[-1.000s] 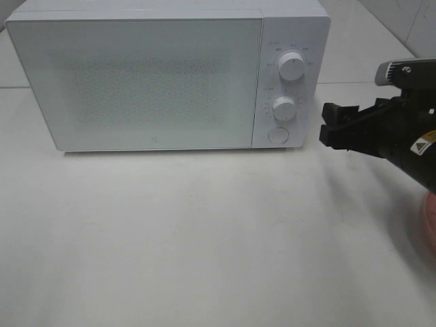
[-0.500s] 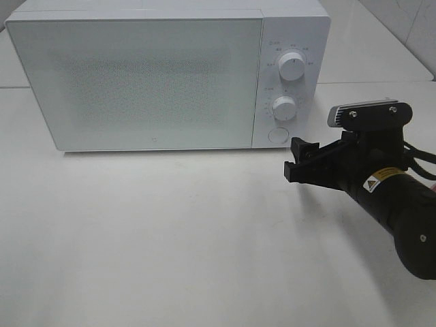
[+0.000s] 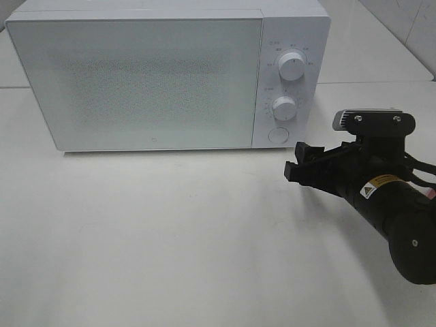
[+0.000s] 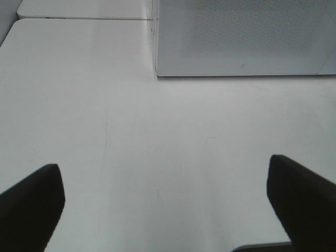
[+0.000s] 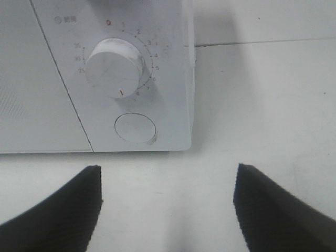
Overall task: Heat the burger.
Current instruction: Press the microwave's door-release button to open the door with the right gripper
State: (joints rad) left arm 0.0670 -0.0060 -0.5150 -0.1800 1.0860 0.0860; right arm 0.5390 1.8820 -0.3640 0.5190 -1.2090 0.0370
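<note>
The burger is out of view in every frame. The white microwave (image 3: 150, 82) stands at the back of the table with its door shut. My right gripper (image 3: 295, 160) hovers just right of and below its control panel, open and empty. In the right wrist view this gripper (image 5: 168, 178) points at the round door button (image 5: 135, 128) under the lower knob (image 5: 114, 67), a short gap away. My left gripper (image 4: 164, 173) is open over bare table, empty, with the microwave's front (image 4: 241, 37) some way ahead of it.
The control panel carries an upper knob (image 3: 293, 66), a lower knob (image 3: 284, 107) and the round button (image 3: 276, 135). The white tabletop (image 3: 170, 238) stretches in front of the microwave. A seam between table panels (image 5: 262, 41) runs behind the microwave's right side.
My right arm has swung left and down from the right edge toward the microwave's button, covering the pink plate seen earlier. Its jaws look slightly narrower.
</note>
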